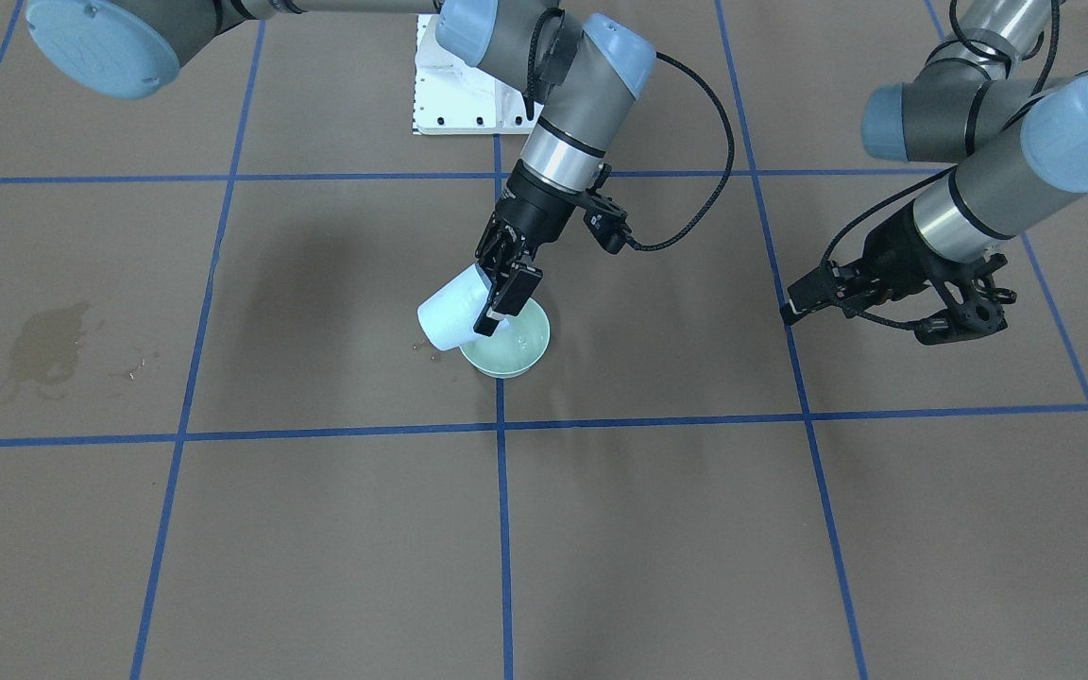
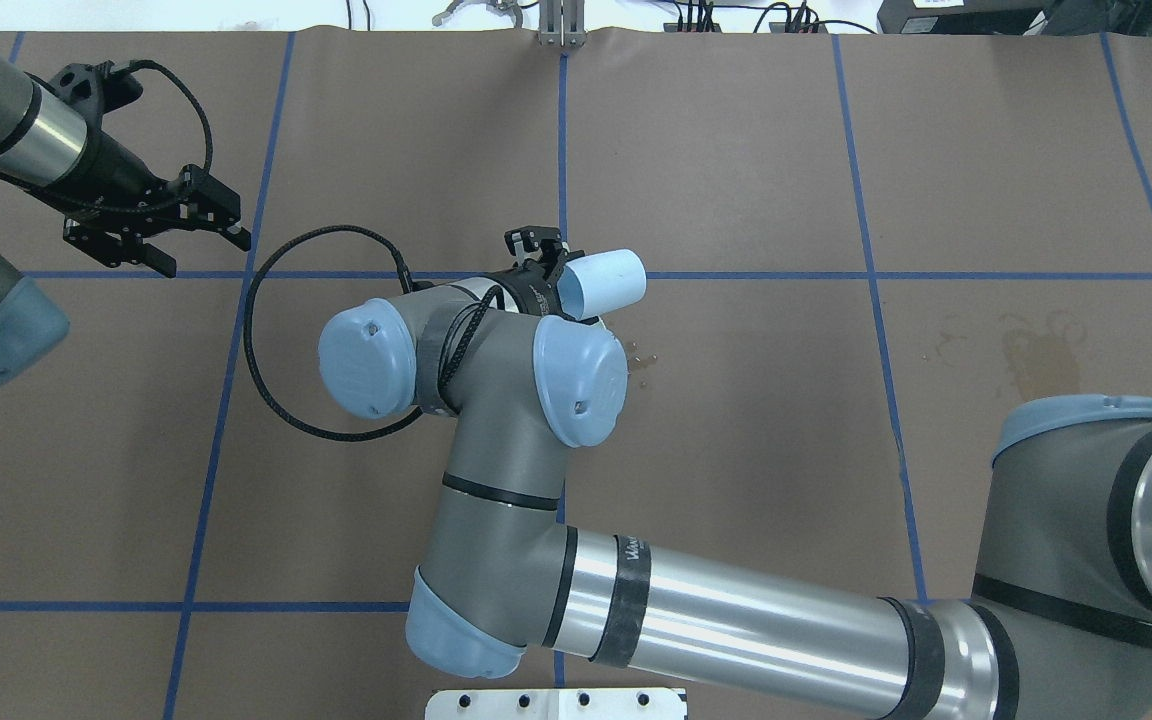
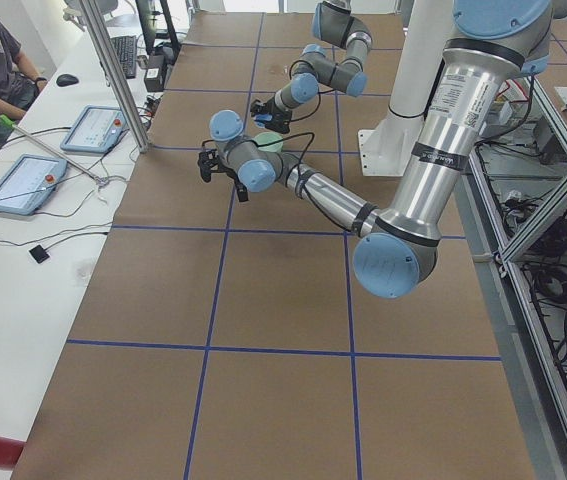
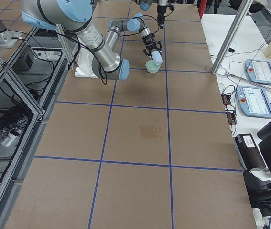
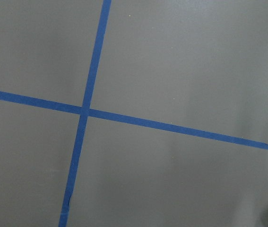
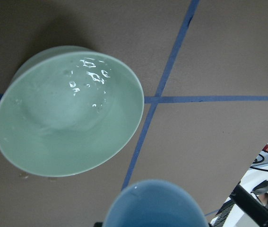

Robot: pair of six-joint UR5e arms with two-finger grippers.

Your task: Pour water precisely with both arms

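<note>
The water, a small amount of clear, colourless liquid showing as faint ripples and white glints, lies in the bottom of a pale green round bowl standing on the table. The right arm, silver-grey tubes with light blue round joint caps, reaches down over the bowl. Its black two-finger right gripper clamps a light blue cylindrical cup, tilted steeply with the mouth toward the bowl. The left arm, of like build, hangs well apart, with the left gripper spread and empty.

Green bowl near the middle of the table, tilted blue cup and right gripper crowding its rim from above, left gripper hanging well apart to one side, wide bare table between them, white pedestal behind.
</note>
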